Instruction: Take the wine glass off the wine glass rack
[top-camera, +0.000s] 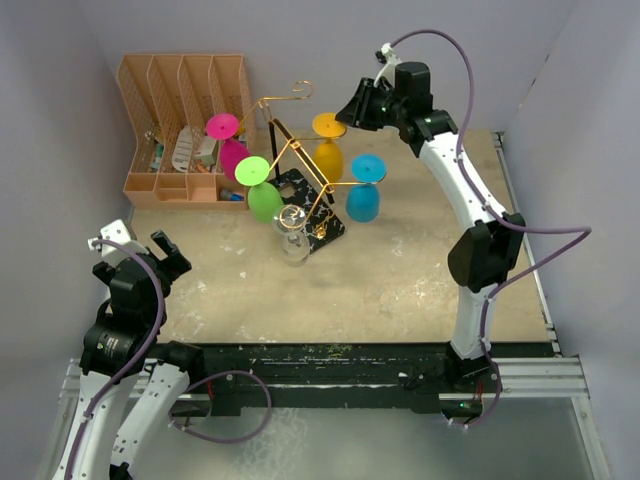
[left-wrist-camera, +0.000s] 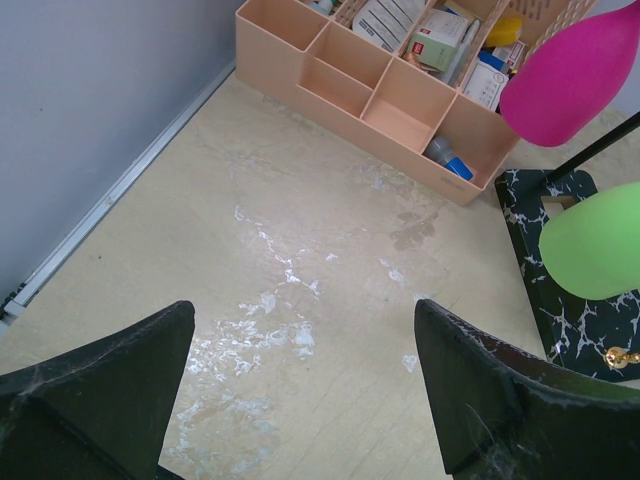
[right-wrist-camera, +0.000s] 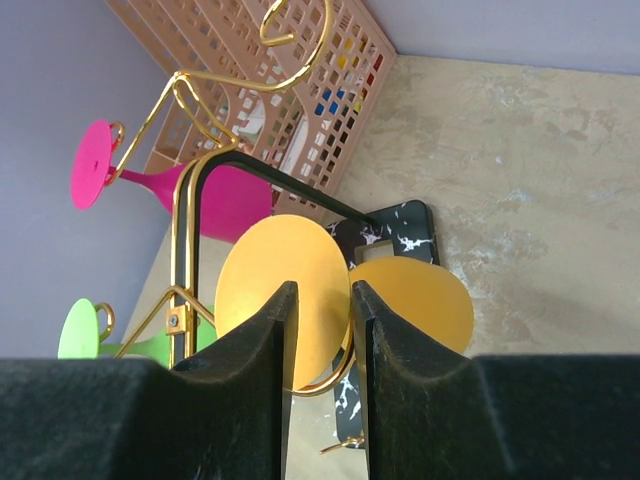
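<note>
From above, the wine glass rack (top-camera: 322, 225) stands left of the middle of the table (top-camera: 420, 280), just beside an orange slotted desk organiser (top-camera: 185, 130). It has gold wire arms with curled ends over a black, white-veined rectangular base. Five glasses hang from it bowl-down: a pink glass (top-camera: 232, 152), a green glass (top-camera: 263, 197), the yellow wine glass (top-camera: 329, 152), a blue glass (top-camera: 364, 198) and a clear glass (top-camera: 293, 242). The right gripper (top-camera: 348, 108) is at the far side of the rack, just beside the yellow glass's foot. The left gripper (top-camera: 168, 255) is at the near left, well apart from the rack.

In the left wrist view, the left fingers (left-wrist-camera: 110, 390) are spread wide over bare table, holding nothing. The organiser's low front compartments look mostly empty. One holds a blue-capped item (left-wrist-camera: 447, 160), and the slots behind hold boxes and packets (left-wrist-camera: 440, 35).

In the right wrist view, the right fingers (right-wrist-camera: 250, 380) are a narrow slit apart and clamp nothing. Just past their tips, facing the camera, is the yellow glass's round foot (right-wrist-camera: 250, 275), hooked on the gold wire, with its bowl (right-wrist-camera: 425, 300) behind. Papers show through the organiser's mesh wall.
</note>
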